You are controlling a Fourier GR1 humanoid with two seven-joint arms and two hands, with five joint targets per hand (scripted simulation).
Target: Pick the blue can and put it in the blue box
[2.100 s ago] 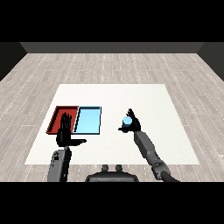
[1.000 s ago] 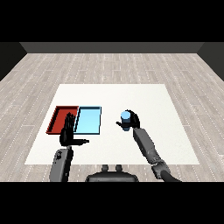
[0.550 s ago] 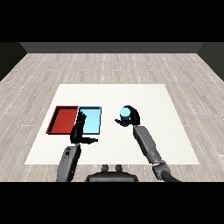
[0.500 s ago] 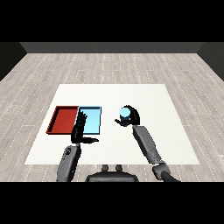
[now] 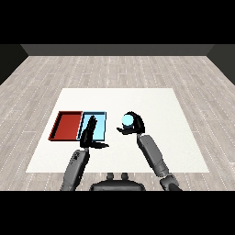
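My right hand (image 5: 135, 126) is curled round the blue can (image 5: 127, 120) and holds it up off the white table, a short way right of the light blue tray (image 5: 98, 127). The red tray (image 5: 66, 125) lies beside the blue one on its left. My left hand (image 5: 89, 134) reaches forward with straight fingers over the near left part of the light blue tray, thumb sticking out to the right. It holds nothing.
The white table (image 5: 160, 110) spreads wide to the right of and behind the trays. Wooden floor surrounds it on all sides.
My right hand has carried the blue can leftward, closer to the light blue tray. The left hand has shifted right, from over the red tray to over the blue one.
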